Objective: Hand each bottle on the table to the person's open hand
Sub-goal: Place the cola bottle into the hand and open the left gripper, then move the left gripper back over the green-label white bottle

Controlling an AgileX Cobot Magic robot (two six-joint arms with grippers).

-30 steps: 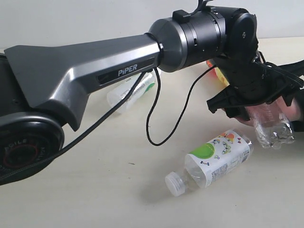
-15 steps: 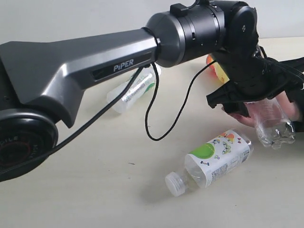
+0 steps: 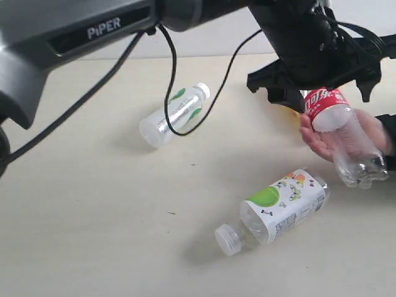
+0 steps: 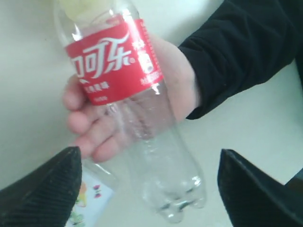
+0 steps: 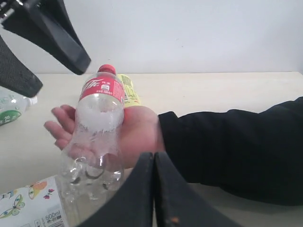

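Presently, item one: slim red-label bottle (image 3: 343, 133), lying across the person's open hand (image 3: 315, 139), cap toward 11 o'clock and base toward 5 o'clock in the exterior view. Left gripper (image 4: 149, 187): jaws spread wide, holding nothing, at 11 o'clock of the bottle and clear of it. Right gripper (image 5: 154, 189): jaws pressed together, empty. Table (image 3: 93, 216): colourful-label bottle (image 3: 278, 209) on its side at 7 o'clock of the hand; green-leaf bottle (image 3: 176, 113) on its side at 9 o'clock of the left gripper; yellow bottle (image 5: 128, 90) largely hidden behind the hand.
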